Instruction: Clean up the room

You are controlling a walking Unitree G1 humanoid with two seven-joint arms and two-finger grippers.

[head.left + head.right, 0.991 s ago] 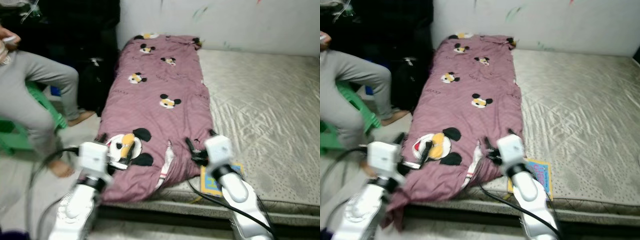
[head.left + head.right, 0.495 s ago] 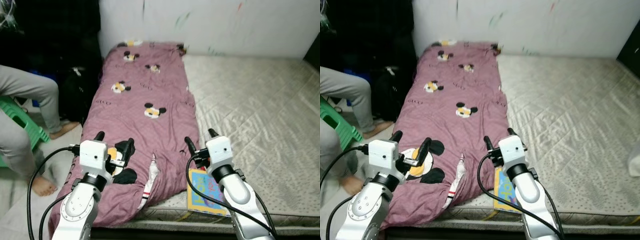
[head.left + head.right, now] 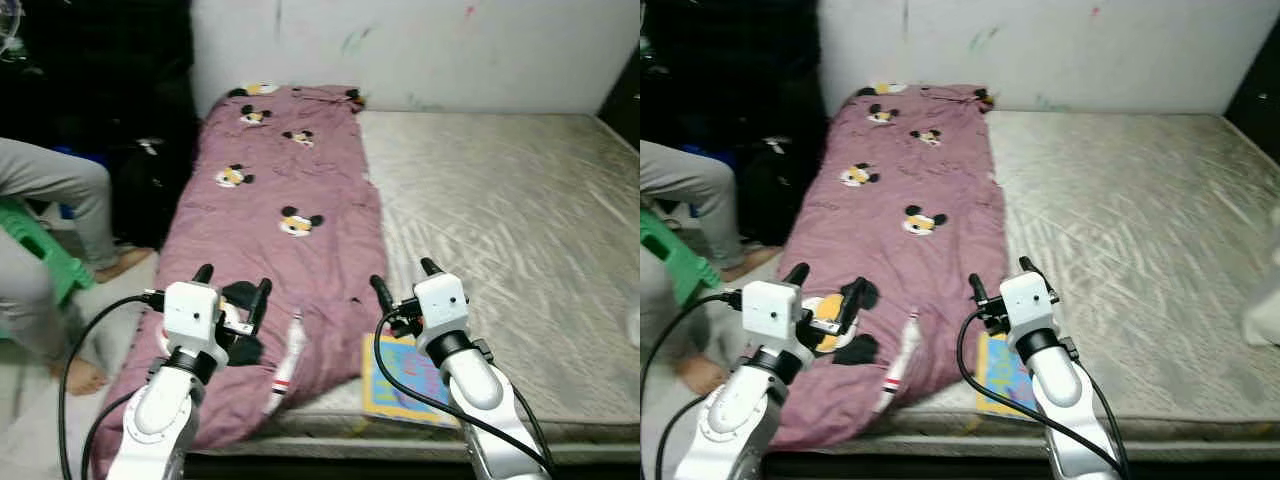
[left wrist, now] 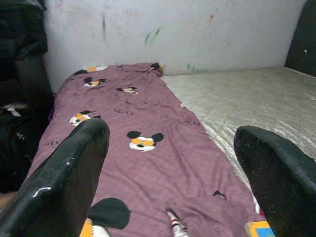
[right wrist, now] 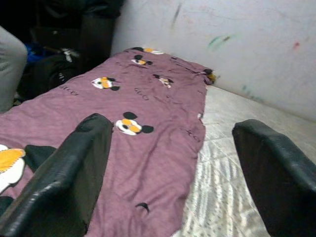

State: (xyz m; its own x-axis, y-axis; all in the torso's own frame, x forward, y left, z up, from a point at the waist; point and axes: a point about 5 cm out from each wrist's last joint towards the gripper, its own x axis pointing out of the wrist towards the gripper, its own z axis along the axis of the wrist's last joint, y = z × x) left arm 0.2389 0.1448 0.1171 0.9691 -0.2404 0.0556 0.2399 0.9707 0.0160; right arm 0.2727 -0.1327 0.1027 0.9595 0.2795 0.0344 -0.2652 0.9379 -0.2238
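Your left gripper (image 3: 232, 282) hangs above the near left end of the bed, its two black fingers spread apart with nothing between them. Directly under it lies the purple blanket (image 3: 280, 200), printed with cartoon mouse heads; the largest print sits just below the fingertips, and a white strip with red and dark stripes (image 3: 287, 357) pokes out of a fold just to the gripper's right.

Your right gripper (image 3: 405, 281) is level with the left one, fingers likewise parted and empty, hovering over the blanket's right edge where it meets the bare mattress (image 3: 500, 200). Just beneath it and slightly nearer to you lies a colourful picture book (image 3: 400, 380) — flat on the mattress near the front edge, touching the blanket's hem on its left side.

Between the two grippers the blanket drapes over the front edge of the bed. Beyond both sets of fingers it runs as a long strip down the left side of the mattress all the way to the white wall (image 3: 420, 45), which bears a few smears of paint.

Out to the left of your left gripper a person's leg in grey trousers (image 3: 60, 190) comes down beside a green stool (image 3: 45, 265), bare foot on the floor — behind it stand dark bags (image 3: 150, 190) against the bed's side
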